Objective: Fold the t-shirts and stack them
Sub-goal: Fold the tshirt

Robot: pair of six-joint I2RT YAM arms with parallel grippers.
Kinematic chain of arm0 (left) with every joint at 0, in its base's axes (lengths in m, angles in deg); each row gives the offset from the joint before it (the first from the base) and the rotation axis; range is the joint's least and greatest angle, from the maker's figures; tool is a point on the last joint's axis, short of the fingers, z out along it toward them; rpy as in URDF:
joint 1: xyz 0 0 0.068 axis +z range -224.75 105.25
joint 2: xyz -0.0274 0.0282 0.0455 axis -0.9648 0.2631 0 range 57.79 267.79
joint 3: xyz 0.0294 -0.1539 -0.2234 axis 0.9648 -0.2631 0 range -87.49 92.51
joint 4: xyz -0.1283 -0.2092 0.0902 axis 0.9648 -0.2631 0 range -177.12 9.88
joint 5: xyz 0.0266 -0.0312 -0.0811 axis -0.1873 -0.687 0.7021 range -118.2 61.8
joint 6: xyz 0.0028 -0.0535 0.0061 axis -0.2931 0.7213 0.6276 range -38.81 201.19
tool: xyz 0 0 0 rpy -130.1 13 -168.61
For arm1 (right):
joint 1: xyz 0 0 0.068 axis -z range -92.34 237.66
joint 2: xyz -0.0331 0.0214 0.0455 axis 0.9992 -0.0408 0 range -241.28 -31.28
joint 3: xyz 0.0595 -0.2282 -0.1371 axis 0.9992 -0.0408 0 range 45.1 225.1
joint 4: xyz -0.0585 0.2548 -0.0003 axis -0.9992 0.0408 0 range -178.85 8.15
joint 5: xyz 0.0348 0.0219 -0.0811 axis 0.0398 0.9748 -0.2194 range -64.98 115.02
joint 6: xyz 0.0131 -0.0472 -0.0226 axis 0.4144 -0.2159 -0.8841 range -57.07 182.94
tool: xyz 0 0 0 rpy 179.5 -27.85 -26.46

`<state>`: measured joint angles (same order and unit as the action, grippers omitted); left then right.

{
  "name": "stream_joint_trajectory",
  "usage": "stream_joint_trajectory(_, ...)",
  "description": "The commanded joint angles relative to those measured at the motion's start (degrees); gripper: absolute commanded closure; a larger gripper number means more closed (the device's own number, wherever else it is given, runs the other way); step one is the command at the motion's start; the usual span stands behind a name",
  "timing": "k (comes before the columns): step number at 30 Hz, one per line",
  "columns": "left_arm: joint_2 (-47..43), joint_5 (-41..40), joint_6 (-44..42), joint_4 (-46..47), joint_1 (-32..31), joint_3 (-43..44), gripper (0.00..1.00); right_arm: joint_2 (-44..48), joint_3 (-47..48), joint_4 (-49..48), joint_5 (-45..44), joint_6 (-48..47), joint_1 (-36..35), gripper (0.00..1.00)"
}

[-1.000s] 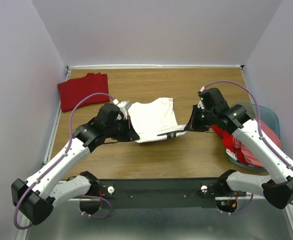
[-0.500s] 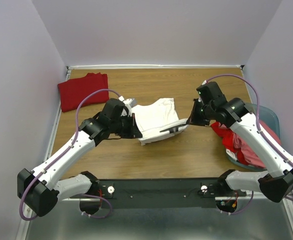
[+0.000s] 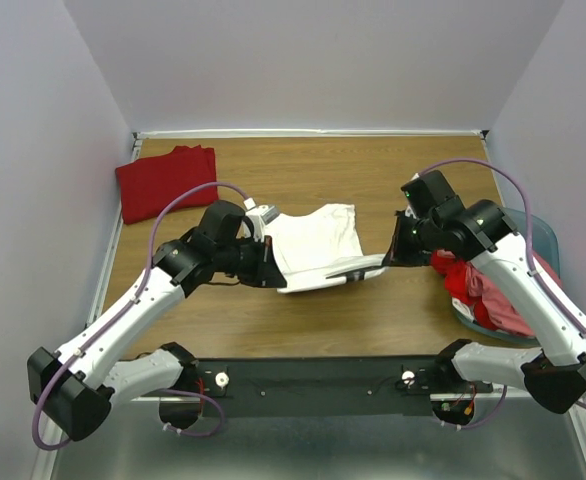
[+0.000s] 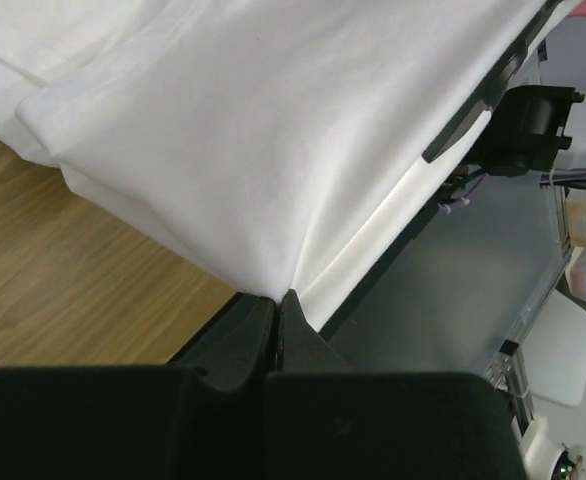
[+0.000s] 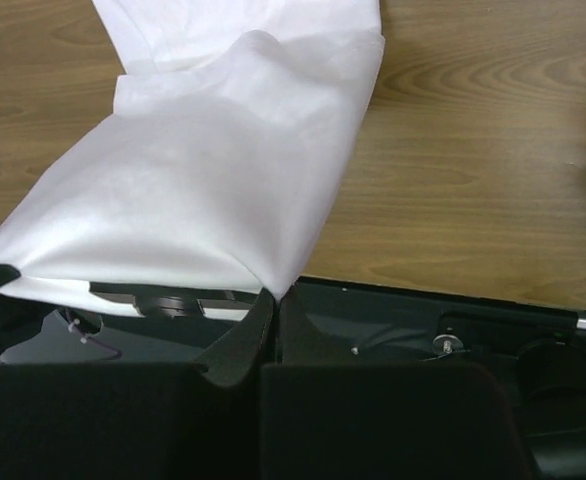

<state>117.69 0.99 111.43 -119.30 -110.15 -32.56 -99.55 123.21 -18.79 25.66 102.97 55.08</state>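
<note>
Evidently both pairs of fingers are pinching the white shirt (image 3: 318, 240): the left fingers (image 4: 276, 318) are pressed together on one near corner, the right fingers (image 5: 275, 308) on the other. The near edge hangs stretched between them, raised off the worktop (image 3: 303, 170), while the rest of the cloth lies beyond them. I judge this hold suits carrying that edge over for a fold. Gripping both corners keeps the edge straight, so the crease can land even. A folded red shirt (image 3: 163, 180) lies well beyond the left fingers, probably the stack's start. More shirts (image 3: 493, 290) wait in the bin (image 3: 545, 235) outside the right fingers.
</note>
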Motion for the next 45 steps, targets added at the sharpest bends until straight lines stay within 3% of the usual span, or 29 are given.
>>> stream_joint_trajectory(1, -2.33, 3.42, -1.76, -4.24, -0.20, -0.62, 1.00, 1.30, 2.40, 5.70, -1.00, -0.66, -0.03, 1.00)
stream_joint_trajectory(14, 3.99, -8.79, 0.61, 3.14, 0.24, 0.52, 1.00, -2.39, -0.59, -10.29, -6.17, 3.74, -0.03, 0.99)
stream_joint_trajectory(27, 10.06, -12.40, 3.07, 10.61, 4.37, 0.78, 1.00, -11.52, 0.99, -20.40, -14.26, -0.04, 0.06, 1.00)
stream_joint_trajectory(37, 18.04, -10.47, 3.51, 20.36, 9.12, -0.54, 1.00, -18.91, 1.79, -28.66, -19.97, -1.80, 0.15, 1.00)
stream_joint_trajectory(45, 25.88, -11.70, 1.14, 20.28, 10.35, 3.24, 1.00, -26.65, 3.89, -31.48, -21.30, -4.08, 0.32, 0.99)
